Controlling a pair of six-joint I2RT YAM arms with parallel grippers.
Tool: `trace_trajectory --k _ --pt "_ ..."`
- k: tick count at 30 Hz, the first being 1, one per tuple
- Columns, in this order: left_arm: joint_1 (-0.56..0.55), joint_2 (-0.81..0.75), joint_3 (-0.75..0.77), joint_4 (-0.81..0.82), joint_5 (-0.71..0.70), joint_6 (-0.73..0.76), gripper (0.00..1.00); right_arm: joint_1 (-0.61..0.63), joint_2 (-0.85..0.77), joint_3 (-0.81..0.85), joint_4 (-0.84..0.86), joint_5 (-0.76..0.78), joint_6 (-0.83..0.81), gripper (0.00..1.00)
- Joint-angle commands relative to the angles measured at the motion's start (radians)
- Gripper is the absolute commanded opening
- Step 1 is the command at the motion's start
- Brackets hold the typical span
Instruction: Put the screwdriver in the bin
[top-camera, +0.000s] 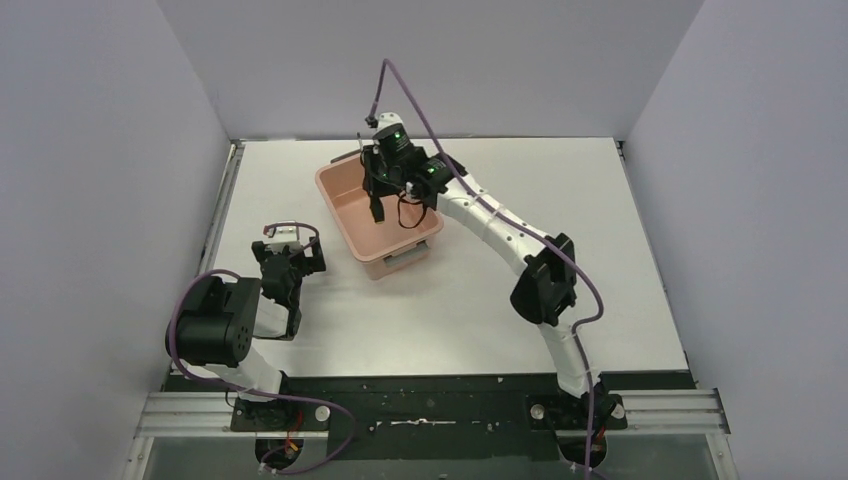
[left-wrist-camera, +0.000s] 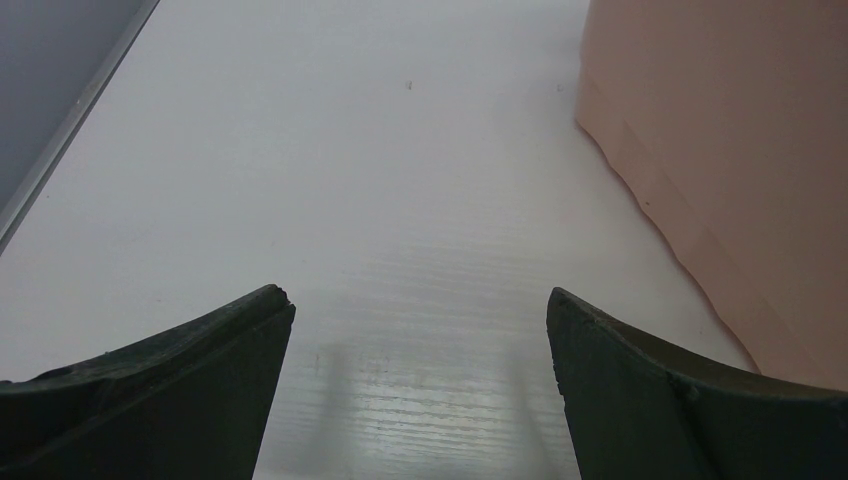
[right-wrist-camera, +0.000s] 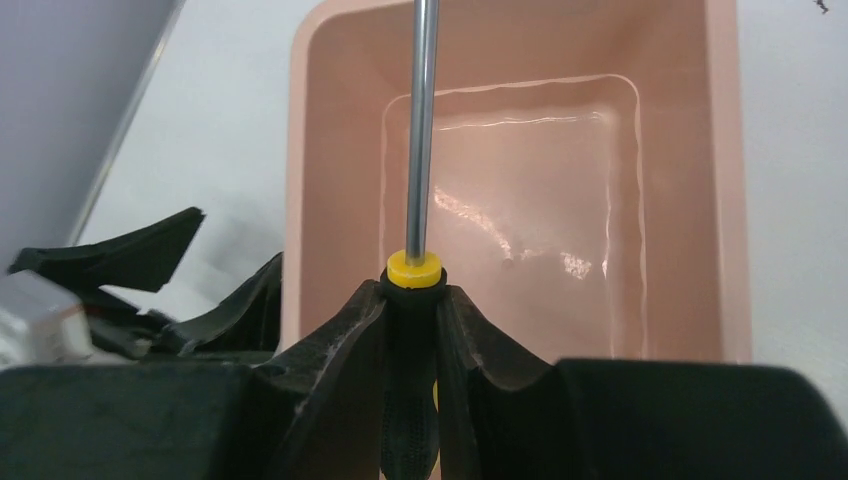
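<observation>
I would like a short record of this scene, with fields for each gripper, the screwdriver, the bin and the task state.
right gripper: shut on the handle of the screwdriver, over the bin
screwdriver: held, shaft pointing away from the wrist, above the bin's inside
bin: on the table; nothing lies in it
left gripper: open, holds nothing, low over the table beside the bin
task state: screwdriver not yet released
</observation>
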Motion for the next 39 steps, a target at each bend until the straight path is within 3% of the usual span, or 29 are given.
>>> trace_trajectory --k 1,14,16,20,30,32,35,36,39 --pt "0.003 -0.004 0.009 0.031 0.008 0.007 0.97 -0.017 0.130 0.038 0.157 0.077 -0.074 0.00" --pt "0.003 -0.005 0.009 0.031 0.008 0.007 0.97 0.010 0.309 -0.045 0.177 0.142 -0.183 0.00" --pt "0.003 -0.005 0.010 0.032 0.008 0.008 0.97 0.010 0.322 -0.053 0.169 0.150 -0.177 0.08" --pt "0.003 -0.005 0.010 0.031 0.008 0.008 0.97 0.010 0.309 -0.098 0.188 0.162 -0.148 0.38" --pt "0.003 -0.005 0.009 0.032 0.008 0.008 0.97 0.011 0.172 -0.058 0.197 0.146 -0.150 0.52" --pt "0.004 -0.004 0.010 0.031 0.008 0.007 0.97 0.013 0.112 -0.081 0.221 0.146 -0.161 0.64" --pt "0.003 -0.005 0.009 0.031 0.008 0.008 0.97 0.012 0.012 -0.135 0.258 0.143 -0.198 0.94" --pt "0.003 -0.005 0.009 0.032 0.008 0.008 0.97 0.012 -0.020 -0.152 0.269 0.143 -0.205 0.99" --pt "0.003 -0.005 0.010 0.031 0.008 0.008 0.97 0.010 -0.107 -0.187 0.281 0.123 -0.245 1.00"
